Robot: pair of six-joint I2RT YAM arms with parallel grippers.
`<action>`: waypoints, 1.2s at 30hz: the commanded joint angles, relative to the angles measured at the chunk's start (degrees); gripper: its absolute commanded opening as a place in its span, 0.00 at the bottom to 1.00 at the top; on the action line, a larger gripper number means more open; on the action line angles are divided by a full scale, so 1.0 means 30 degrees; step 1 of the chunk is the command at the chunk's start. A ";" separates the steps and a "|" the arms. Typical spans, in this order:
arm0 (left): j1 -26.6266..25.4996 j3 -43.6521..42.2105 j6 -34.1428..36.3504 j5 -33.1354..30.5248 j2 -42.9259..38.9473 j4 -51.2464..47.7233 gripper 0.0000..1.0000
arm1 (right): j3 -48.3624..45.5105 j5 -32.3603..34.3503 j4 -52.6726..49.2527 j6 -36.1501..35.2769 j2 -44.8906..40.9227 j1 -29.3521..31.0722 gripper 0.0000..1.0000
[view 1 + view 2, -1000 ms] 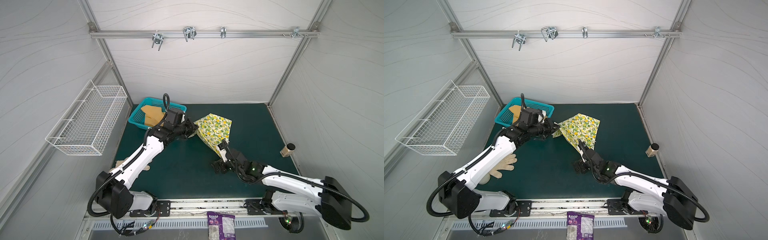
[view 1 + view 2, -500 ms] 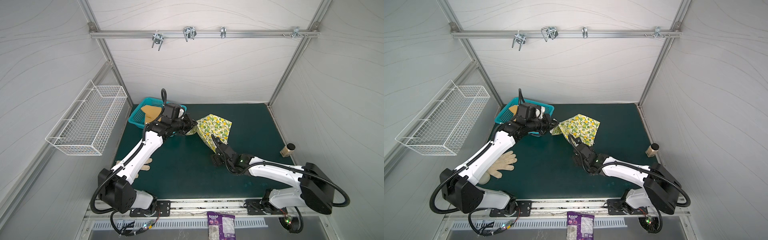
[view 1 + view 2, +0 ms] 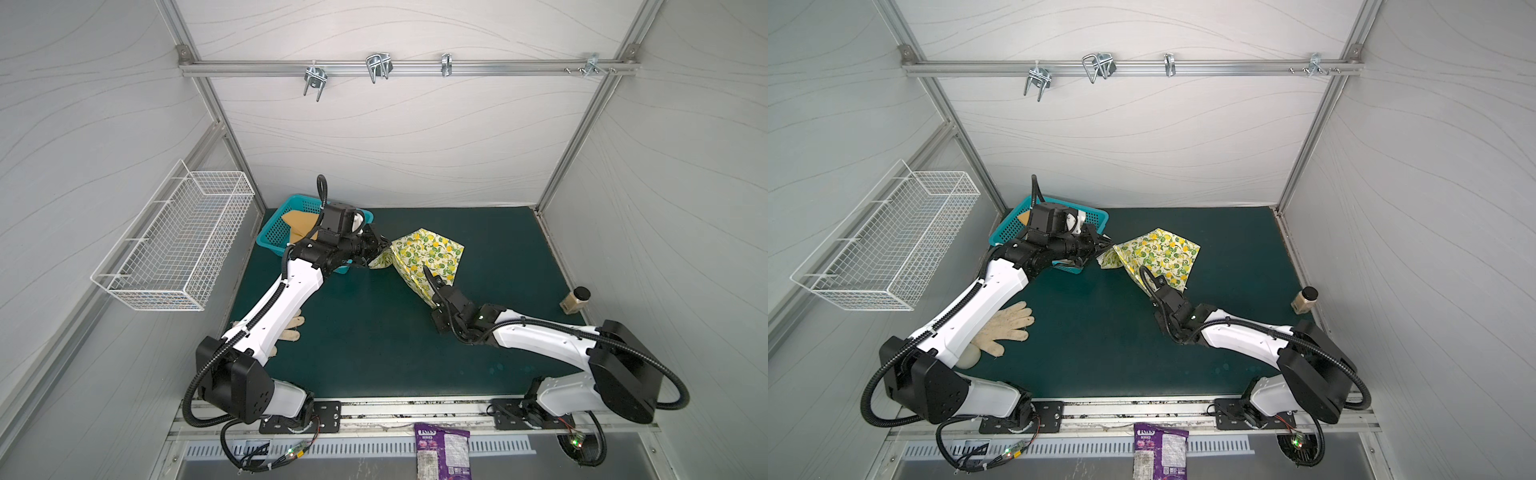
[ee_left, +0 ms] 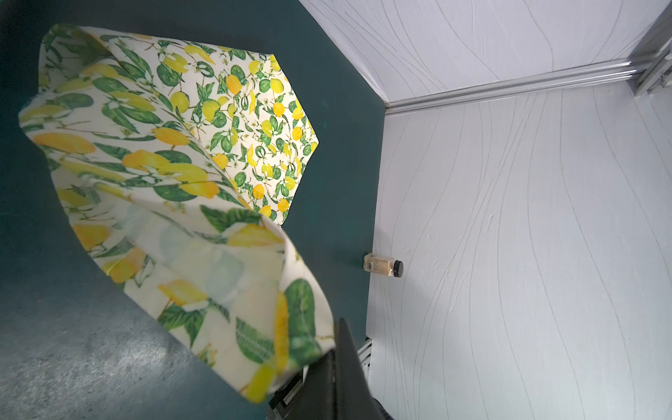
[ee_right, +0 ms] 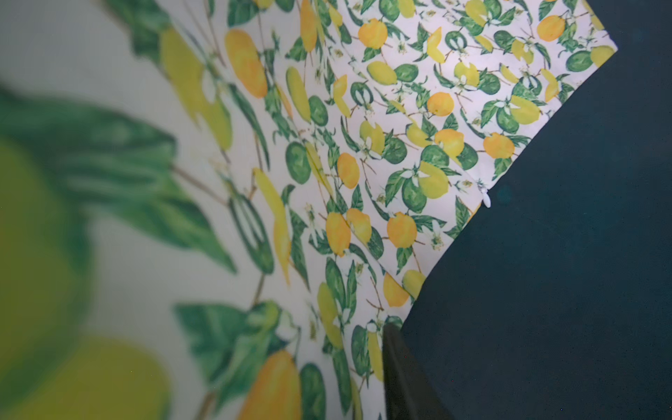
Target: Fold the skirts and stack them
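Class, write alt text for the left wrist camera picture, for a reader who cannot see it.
A white skirt printed with lemons and green leaves is pinched by the left pincer, its near part lifted, the rest spread on the dark green mat. A small black-capped bottle sits by the white wall.

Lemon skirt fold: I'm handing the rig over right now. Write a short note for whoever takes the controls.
Left gripper: shut on a corner of the lemon skirt, holding it raised beside the teal basket.
Right gripper: at the skirt's near corner; I cannot tell if it grips.
Mustard skirt: lies in the basket.
Done: nothing folded or stacked.
Left: fold the lemon skirt on the mat, fetch and fold the mustard one, stack both.
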 commanded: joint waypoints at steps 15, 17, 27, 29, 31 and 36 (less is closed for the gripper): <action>0.1331 0.5221 0.1338 0.1871 0.2953 -0.0830 0.00 | 0.5492 -0.2274 -0.8225 0.0122 -0.4908 -0.1525 0.08; 0.1330 0.6711 0.1437 0.2253 0.3861 -0.1025 0.00 | 0.6861 -0.2440 -0.9132 -0.0344 -0.4983 -0.2305 0.08; 0.0919 1.9479 0.1742 0.3089 1.0047 -0.4451 0.00 | 1.5906 -0.4326 -1.2454 -0.1811 -0.1877 -0.7204 0.08; 0.0919 2.2045 0.1443 0.3128 1.1220 -0.4928 0.00 | 1.7688 -0.4547 -1.2945 -0.1922 -0.1056 -0.7775 0.08; 0.0946 2.3692 0.0919 0.3297 1.2013 -0.4872 0.00 | 1.9446 -0.4270 -1.3511 -0.2211 -0.0347 -0.8049 0.08; 0.0872 2.1680 0.1634 0.2824 1.0613 -0.4339 0.00 | 2.1170 -0.3875 -1.4070 -0.2744 -0.0099 -0.8142 0.09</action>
